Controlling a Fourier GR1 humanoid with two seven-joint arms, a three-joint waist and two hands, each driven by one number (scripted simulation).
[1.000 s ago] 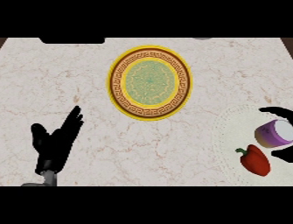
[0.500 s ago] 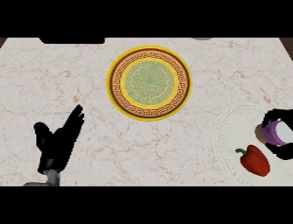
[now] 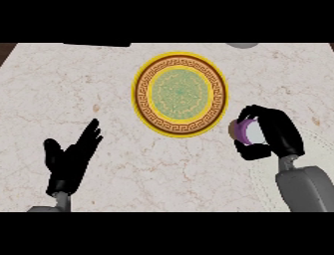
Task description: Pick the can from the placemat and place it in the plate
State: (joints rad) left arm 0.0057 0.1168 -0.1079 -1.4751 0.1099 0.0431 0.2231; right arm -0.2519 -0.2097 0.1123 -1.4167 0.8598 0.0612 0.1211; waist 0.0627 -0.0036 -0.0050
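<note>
Head view, the only one there is. The right hand [image 3: 271,135] shows at the centre right of the frame, with its fingers and thumb curled round the purple can [image 3: 245,132]. The purple side and white end of the can show between them. The can sits just beside the lower right rim of the plate [image 3: 180,94], which lies at the upper middle of the marble table [image 3: 52,89]. I cannot tell whether the can stands upright in the hand or is tipped toward the plate. The faint pale placemat [image 3: 330,147] lies at the right edge, and the can is already off it. The left hand [image 3: 70,160] rests at the lower left with its fingers straight, holding nothing and well apart from everything.

The step in hand looks like the carry to the plate, with the grasp done and the placing yet to come. To do it well, take the can up and to the left in the frame until it is over the green middle of the plate, not its yellow rim. Bring it upright before lowering, so that it lands on its flat end. Open the fingers only once it is resting on the plate, then draw the hand back to the right without brushing it.
</note>
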